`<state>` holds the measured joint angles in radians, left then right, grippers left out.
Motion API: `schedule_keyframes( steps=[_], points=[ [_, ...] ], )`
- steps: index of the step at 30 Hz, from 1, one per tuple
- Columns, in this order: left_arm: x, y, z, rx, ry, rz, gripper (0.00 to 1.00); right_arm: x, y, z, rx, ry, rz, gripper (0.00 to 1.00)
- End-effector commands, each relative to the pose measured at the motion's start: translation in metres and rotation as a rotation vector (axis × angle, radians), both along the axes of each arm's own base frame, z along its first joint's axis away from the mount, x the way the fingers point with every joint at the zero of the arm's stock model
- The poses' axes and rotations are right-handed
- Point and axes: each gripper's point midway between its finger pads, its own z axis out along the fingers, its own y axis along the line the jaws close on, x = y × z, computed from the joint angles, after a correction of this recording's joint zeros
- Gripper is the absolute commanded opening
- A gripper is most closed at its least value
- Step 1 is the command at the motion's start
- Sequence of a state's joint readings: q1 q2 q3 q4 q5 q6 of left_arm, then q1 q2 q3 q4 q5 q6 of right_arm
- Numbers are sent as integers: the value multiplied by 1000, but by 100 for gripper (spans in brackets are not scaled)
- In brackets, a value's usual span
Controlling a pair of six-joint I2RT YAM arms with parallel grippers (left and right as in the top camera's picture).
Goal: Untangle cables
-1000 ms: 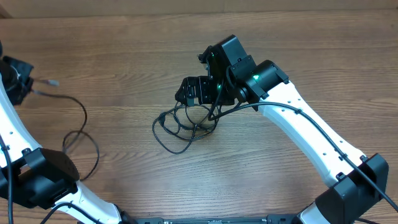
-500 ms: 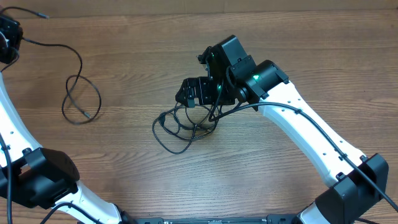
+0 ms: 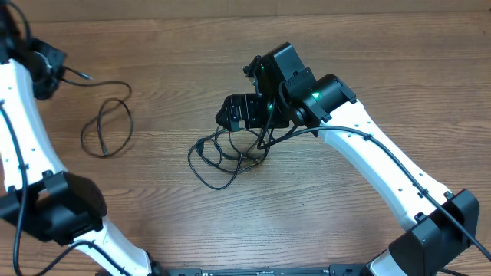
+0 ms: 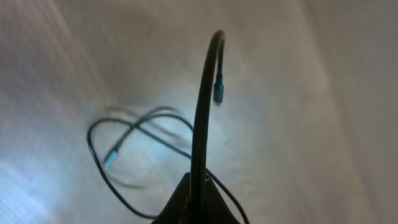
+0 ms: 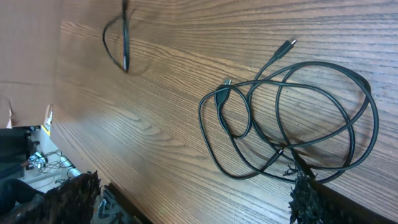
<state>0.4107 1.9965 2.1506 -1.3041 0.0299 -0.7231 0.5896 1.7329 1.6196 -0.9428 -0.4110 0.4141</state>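
Note:
One thin black cable (image 3: 107, 128) lies apart as a loop at the far left of the table. Its plug end (image 3: 81, 75) sticks out of my left gripper (image 3: 51, 64), which is shut on it. In the left wrist view that cable (image 4: 200, 118) rises from the shut jaws (image 4: 198, 185), its plug (image 4: 218, 92) hanging over. The other cables (image 3: 224, 159) lie as a tangled bundle mid-table, spread in loops (image 5: 292, 106) in the right wrist view. My right gripper (image 3: 239, 115) hovers open just beyond the bundle's far edge, its fingers (image 5: 305, 198) holding nothing.
The wooden table (image 3: 153, 46) carries only the cables. A thicker black arm wire (image 3: 399, 165) runs along the right arm. Cluttered equipment (image 5: 25, 149) shows past the table edge in the right wrist view.
My left gripper has swung to the far side and then rightward with its cable, dragging the loop away from the near left. The right arm and the bundle have not moved.

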Motion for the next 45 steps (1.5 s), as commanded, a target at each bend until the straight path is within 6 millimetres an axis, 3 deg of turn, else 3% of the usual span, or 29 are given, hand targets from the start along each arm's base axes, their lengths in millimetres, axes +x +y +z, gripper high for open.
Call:
schedule_keyframes(
  steps=[1,7,11,17,19,23,26,29,34,38,41,45],
  points=[
    [-5,0,-31,2,115,-15,4,7,2,7,7,-30,3,100],
    [-25,3,-75,-66,287,100,5,4,1,5,-1,-19,3,100],
    [-24,4,-98,-103,331,103,4,4,1,5,-2,-18,3,100],
    [-17,3,-106,-118,319,91,4,4,1,5,-1,-19,3,100],
    [0,-1,-101,-134,247,3,4,4,1,5,-1,-19,3,100],
    [39,-11,-78,-148,60,-175,4,4,1,5,-2,-17,3,100],
    [76,-28,-44,-163,-142,-354,4,4,1,5,-3,-17,3,100],
    [107,-52,4,-160,-364,-537,4,5,1,5,-2,-18,3,100],
    [130,-71,75,-42,-551,-635,4,5,1,4,-4,-16,3,100],
    [136,-95,121,45,-657,-716,4,5,1,4,-4,-16,3,100],
    [136,-101,131,96,-657,-729,4,4,1,4,-4,-15,3,100],
    [127,-69,100,209,-467,-584,4,3,0,2,-11,-7,5,100]
  ],
)
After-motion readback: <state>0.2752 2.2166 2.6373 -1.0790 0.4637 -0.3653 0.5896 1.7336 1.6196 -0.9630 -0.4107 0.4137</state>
